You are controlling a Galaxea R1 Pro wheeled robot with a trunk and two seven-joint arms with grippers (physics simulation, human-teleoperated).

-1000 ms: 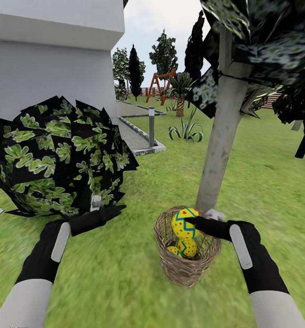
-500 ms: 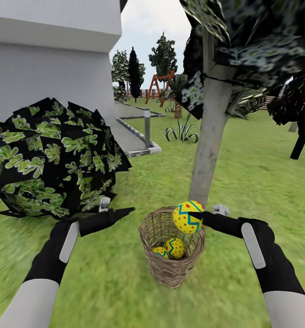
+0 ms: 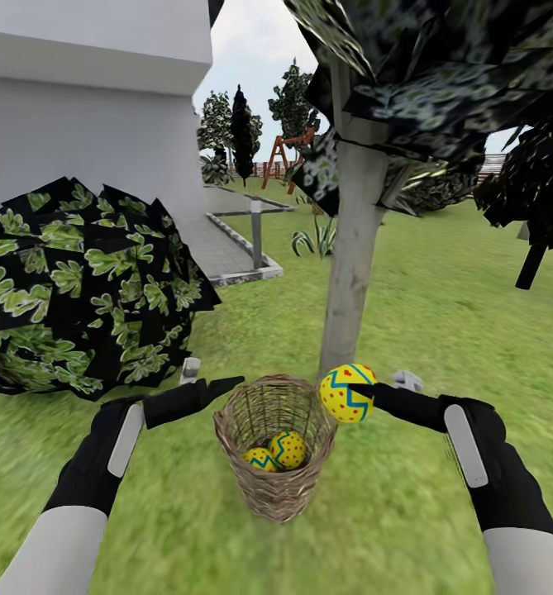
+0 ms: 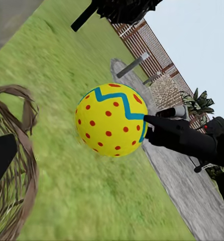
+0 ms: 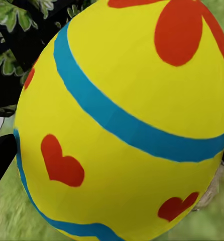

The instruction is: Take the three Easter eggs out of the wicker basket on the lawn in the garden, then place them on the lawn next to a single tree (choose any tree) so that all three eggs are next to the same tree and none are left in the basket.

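Note:
My right gripper [image 3: 356, 394] is shut on one Easter egg [image 3: 345, 395], held in the air just right of the wicker basket's rim [image 3: 241, 414] and in front of the tree trunk [image 3: 350, 264]. This egg [image 5: 127, 120] is yellow with a blue band and red hearts; in the left wrist view the same egg [image 4: 112, 125] shows red dots and a blue zigzag. Two more eggs [image 3: 288, 449] [image 3: 261, 459] lie in the basket on the lawn [image 3: 408, 512]. Left of the basket, my left gripper [image 3: 210, 378] stands open with nothing in it.
A round black-and-green bush [image 3: 78, 289] stands close on the left, before a grey house wall [image 3: 86, 140]. Behind lie stone paving with a post [image 3: 256, 235], a small palm, more trees and a swing frame [image 3: 280, 161]. Open grass stretches right of the trunk.
My right gripper has lifted the egg up out of the basket and over to the right of its rim. The head view has swung, shifting the whole scene leftward.

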